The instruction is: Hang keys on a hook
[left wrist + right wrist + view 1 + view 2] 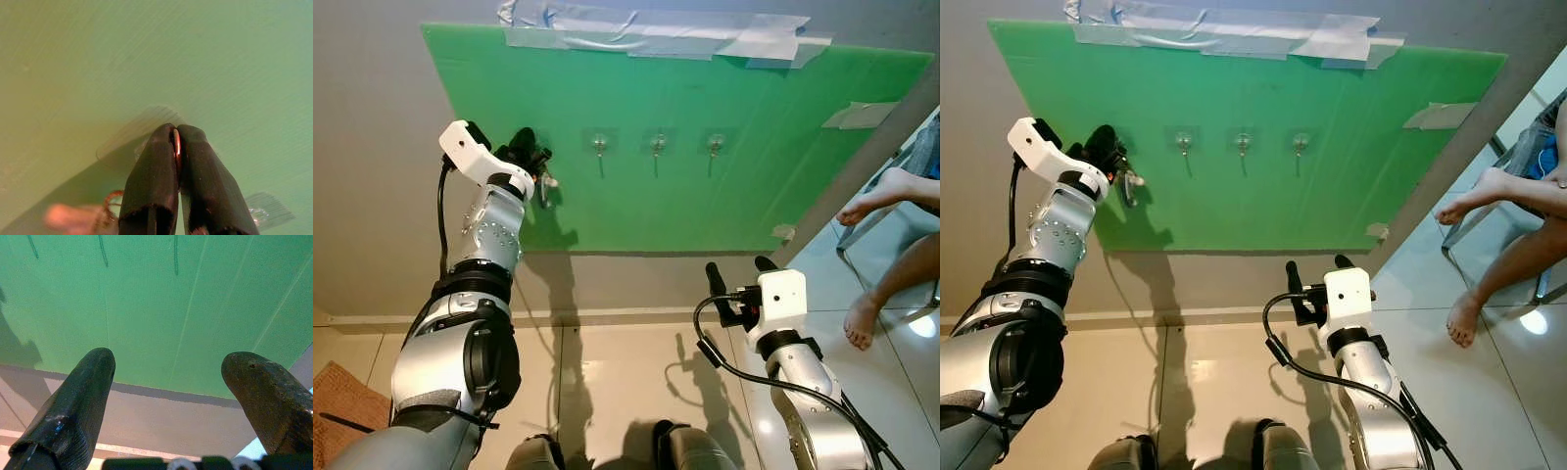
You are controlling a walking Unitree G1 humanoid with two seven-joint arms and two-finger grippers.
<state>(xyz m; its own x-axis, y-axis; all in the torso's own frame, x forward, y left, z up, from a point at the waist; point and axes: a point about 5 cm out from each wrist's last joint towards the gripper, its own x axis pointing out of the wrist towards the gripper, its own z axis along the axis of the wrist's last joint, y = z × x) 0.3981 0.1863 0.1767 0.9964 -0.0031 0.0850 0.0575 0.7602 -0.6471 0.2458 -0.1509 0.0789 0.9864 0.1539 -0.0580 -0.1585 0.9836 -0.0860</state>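
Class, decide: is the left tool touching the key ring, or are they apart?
Touching. The left wrist view shows the left tool with its two black fingers pressed together on the thin coppery key ring, no gap either side.

light: bright, even | shadows: arms' on green board [705, 206] | glare: floor [922, 326] | left wrist: blurred

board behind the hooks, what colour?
Green board, plain and unpatterned; it shows best in the left eye view.

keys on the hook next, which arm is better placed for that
Left. The left end effector is raised against the green board, shut on the key ring beside the hooks. The right end effector hangs low, open and empty.
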